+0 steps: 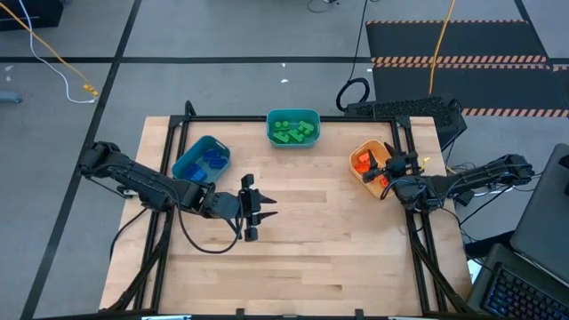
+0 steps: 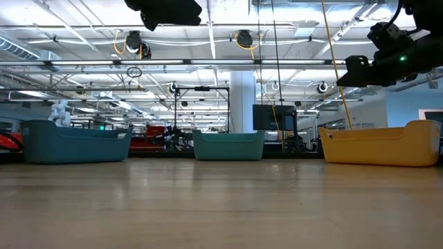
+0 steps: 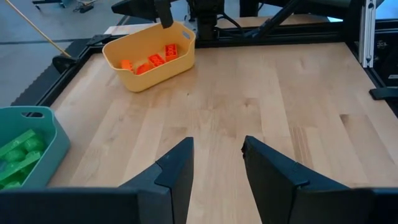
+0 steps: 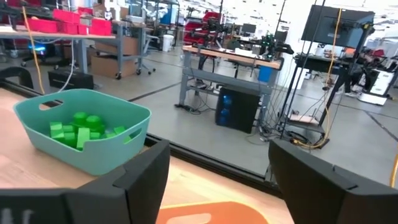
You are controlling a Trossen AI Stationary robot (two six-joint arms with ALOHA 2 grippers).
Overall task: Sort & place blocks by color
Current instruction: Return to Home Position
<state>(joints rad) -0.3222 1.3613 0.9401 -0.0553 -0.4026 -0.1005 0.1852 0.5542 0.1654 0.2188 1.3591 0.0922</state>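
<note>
All the blocks I can see lie in bins. Blue blocks (image 1: 210,160) are in the blue bin (image 1: 188,165), green blocks (image 1: 292,132) in the teal bin (image 1: 293,116), and orange blocks (image 1: 364,162) in the orange-yellow bin (image 1: 357,152). My left gripper (image 1: 263,207) is open and hovers over bare wood near the table's middle; in its wrist view its fingers (image 3: 177,168) point toward the orange-yellow bin (image 3: 148,76). My right gripper (image 1: 384,171) is open above the orange-yellow bin and faces the green blocks (image 4: 78,132).
The three bins stand along the table's far side, shown in the low view as the blue bin (image 2: 75,146), the teal bin (image 2: 228,146) and the orange-yellow bin (image 2: 381,145). A black frame (image 1: 293,118) borders the table. Bare wood (image 1: 329,249) spreads across the near half.
</note>
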